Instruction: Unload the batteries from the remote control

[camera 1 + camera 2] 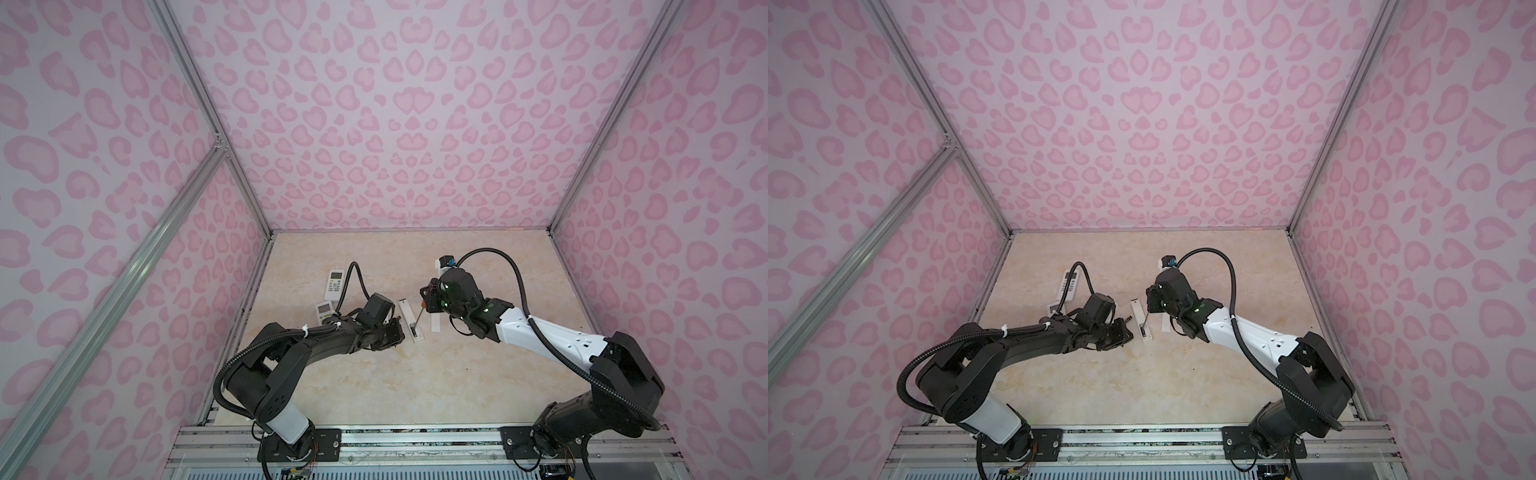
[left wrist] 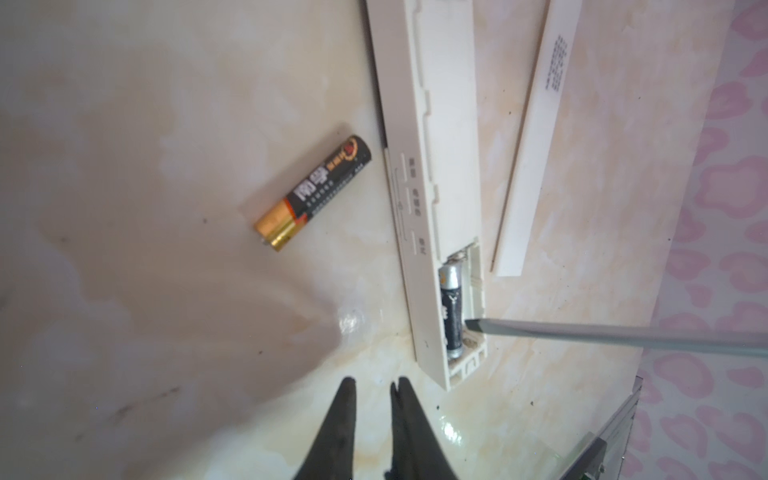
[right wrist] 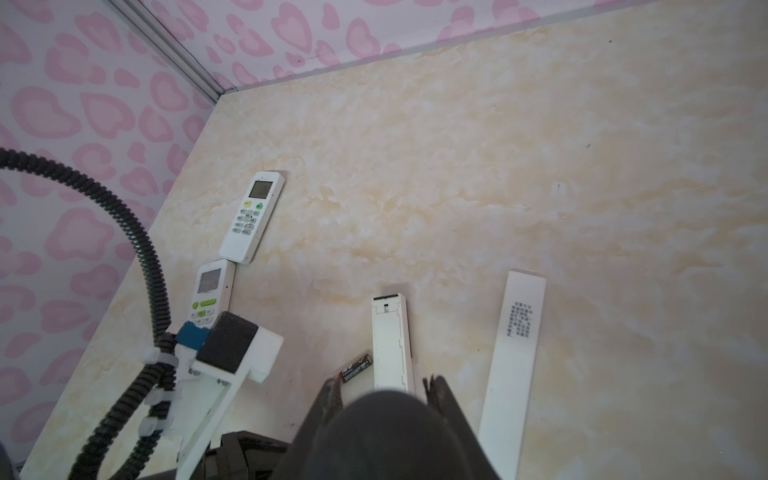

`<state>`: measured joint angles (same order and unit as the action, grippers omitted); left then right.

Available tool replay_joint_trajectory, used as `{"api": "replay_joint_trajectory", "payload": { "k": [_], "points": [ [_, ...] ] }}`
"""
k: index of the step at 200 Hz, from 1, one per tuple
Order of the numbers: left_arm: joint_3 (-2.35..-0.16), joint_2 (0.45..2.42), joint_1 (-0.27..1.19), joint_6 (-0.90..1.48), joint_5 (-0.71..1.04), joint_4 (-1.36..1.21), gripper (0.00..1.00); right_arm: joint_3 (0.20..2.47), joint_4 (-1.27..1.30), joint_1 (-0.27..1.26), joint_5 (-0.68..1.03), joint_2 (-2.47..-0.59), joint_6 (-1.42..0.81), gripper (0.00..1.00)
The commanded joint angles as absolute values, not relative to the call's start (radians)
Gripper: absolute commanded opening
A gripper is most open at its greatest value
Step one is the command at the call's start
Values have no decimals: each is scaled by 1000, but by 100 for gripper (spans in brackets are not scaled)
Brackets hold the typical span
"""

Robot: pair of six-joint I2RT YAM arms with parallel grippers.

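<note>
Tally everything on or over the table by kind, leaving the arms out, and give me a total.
Remotes: 3 (two with screens, one slim with its compartment open)
Batteries: 2 (one loose on the table, one in the slim remote's compartment)
Cover plate: 1
Screwdriver: 1
Total: 7

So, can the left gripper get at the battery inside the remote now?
Probably yes. The left gripper is empty, just off the remote's open end, and the battery lies uncovered. But it sits low in its slot, and the screwdriver tip at its side crowds the jaws.
</note>
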<state>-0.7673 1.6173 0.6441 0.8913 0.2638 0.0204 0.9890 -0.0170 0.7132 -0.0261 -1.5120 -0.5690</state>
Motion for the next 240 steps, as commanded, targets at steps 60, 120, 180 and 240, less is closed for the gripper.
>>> {"api": "replay_joint_trajectory", "payload": {
  "k": [60, 120, 180, 240],
  "points": [
    [-773, 1648, 629, 987, 354, -101, 25, 979, 26, 711, -40, -1518, -560, 0],
    [-784, 1654, 612, 1023, 346, -105, 25, 980, 30, 714, -21, -1541, -566, 0],
    [-868, 1712, 581, 1047, 339, -97, 31, 996, -12, 747, -76, -1545, -515, 0],
    [-926, 1821, 577, 1075, 336, -87, 32, 1009, -33, 767, -108, -1548, -483, 0]
  ]
}}
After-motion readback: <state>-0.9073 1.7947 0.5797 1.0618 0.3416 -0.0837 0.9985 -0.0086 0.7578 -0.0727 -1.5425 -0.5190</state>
